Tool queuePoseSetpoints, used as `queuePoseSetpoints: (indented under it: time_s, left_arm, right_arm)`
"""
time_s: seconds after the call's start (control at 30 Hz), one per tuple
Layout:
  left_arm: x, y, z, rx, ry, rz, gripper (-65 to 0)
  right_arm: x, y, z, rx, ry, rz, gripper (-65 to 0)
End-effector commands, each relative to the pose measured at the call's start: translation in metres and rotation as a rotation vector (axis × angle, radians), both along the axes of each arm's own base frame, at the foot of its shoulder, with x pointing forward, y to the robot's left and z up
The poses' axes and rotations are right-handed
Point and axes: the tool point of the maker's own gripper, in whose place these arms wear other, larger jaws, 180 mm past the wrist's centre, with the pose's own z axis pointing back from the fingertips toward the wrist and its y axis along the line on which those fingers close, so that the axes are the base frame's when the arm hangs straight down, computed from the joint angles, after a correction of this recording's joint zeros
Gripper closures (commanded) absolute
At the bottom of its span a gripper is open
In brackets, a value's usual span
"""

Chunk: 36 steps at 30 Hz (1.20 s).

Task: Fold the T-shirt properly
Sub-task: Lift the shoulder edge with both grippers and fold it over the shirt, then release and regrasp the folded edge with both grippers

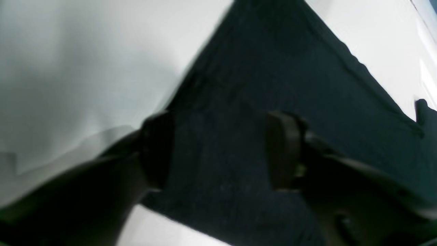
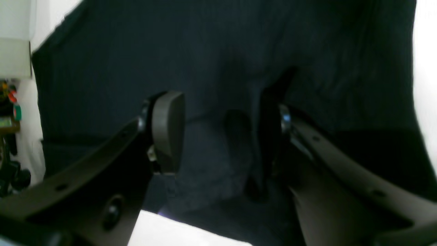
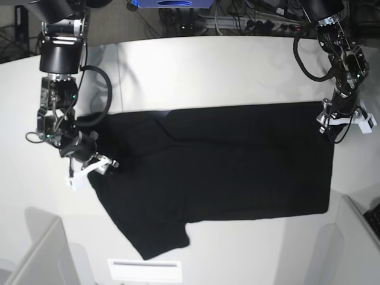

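The black T-shirt (image 3: 225,166) lies spread flat on the white table (image 3: 225,71), with one sleeve (image 3: 157,234) pointing to the front. My left gripper (image 3: 336,122) is at the shirt's far right corner. In the left wrist view this gripper (image 1: 220,150) is open, its fingers (image 1: 283,150) straddling the black cloth (image 1: 273,68) well above it. My right gripper (image 3: 95,160) is at the shirt's left edge. In the right wrist view it (image 2: 218,133) is open, with dark cloth (image 2: 205,51) between and beyond its pads (image 2: 167,130). No print or tag shows.
A white slip (image 3: 144,270) lies near the table's front edge. Raised white panels stand at the front left (image 3: 35,255) and front right (image 3: 356,237). Cables and a power strip (image 3: 261,24) run behind the table. Shelf clutter (image 2: 10,112) shows at the right wrist view's left edge.
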Motion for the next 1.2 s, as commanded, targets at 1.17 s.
queuePoseSetpoints:
  time_s: [1.17]
  left_arm:
    - [-0.114, 0.05, 0.016, 0.089, 0.023, 0.103, -65.0]
  right_arm:
    - [-0.122, -0.098, -0.023, 0.078, 0.13, -0.6, -36.9]
